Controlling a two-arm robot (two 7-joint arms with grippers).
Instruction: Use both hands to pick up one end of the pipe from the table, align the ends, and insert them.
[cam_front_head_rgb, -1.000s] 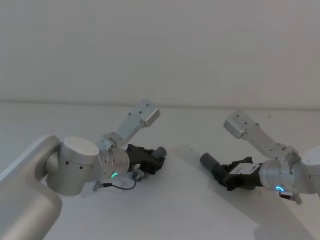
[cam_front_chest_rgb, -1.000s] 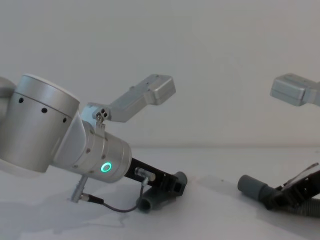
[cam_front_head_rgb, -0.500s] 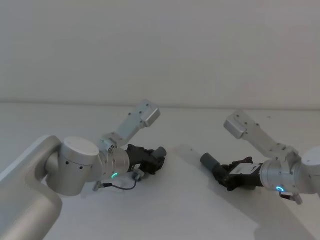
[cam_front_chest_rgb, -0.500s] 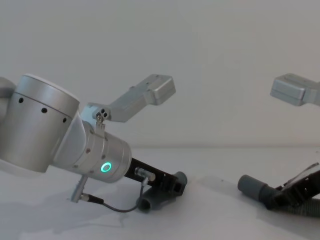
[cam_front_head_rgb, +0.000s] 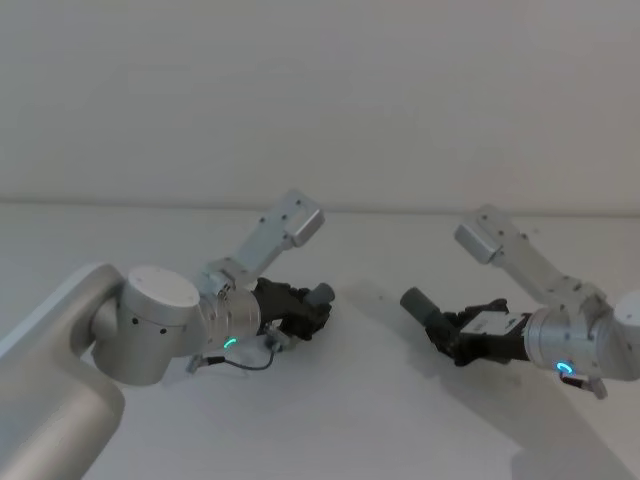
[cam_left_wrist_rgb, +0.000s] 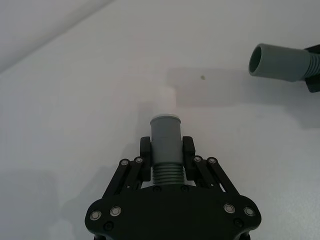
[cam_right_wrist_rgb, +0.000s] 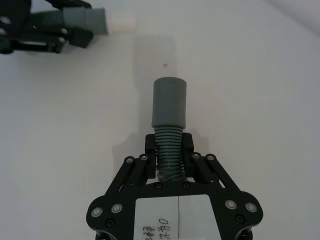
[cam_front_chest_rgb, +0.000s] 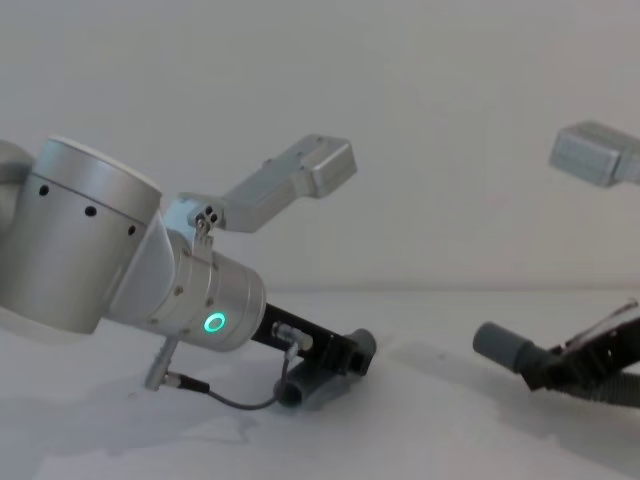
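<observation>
left gripper (cam_front_head_rgb: 303, 318): seen left of centre in the head view, low over the white table (cam_front_head_rgb: 350, 430). its fingers (cam_left_wrist_rgb: 145, 150) are pinched on the smooth grey cuff of the short pipe piece (cam_left_wrist_rgb: 165, 132). the smooth grey cuff (cam_front_head_rgb: 320, 295) of that piece is pointed toward the right of the frame and is ended by a white tip (cam_left_wrist_rgb: 166, 100). a green ring (cam_front_chest_rgb: 214, 322) is lit on the silver wrist, and a thin black cable (cam_front_chest_rgb: 235, 401) is looped beneath it.

right gripper (cam_front_head_rgb: 455, 335): seen at the right of the head view, also low over the table. its fingers (cam_right_wrist_rgb: 150, 146) are clamped on the ribs of the ribbed hose (cam_right_wrist_rgb: 169, 145). the hose cuff (cam_right_wrist_rgb: 169, 102) is projected ahead of the fingertips and is pointed toward the left of the frame.

ends: the two cuffs are turned roughly toward one another and are kept well apart, with bare table between them. in the left wrist view the hose cuff's open mouth (cam_left_wrist_rgb: 261, 60) is seen at the upper right of the frame.
</observation>
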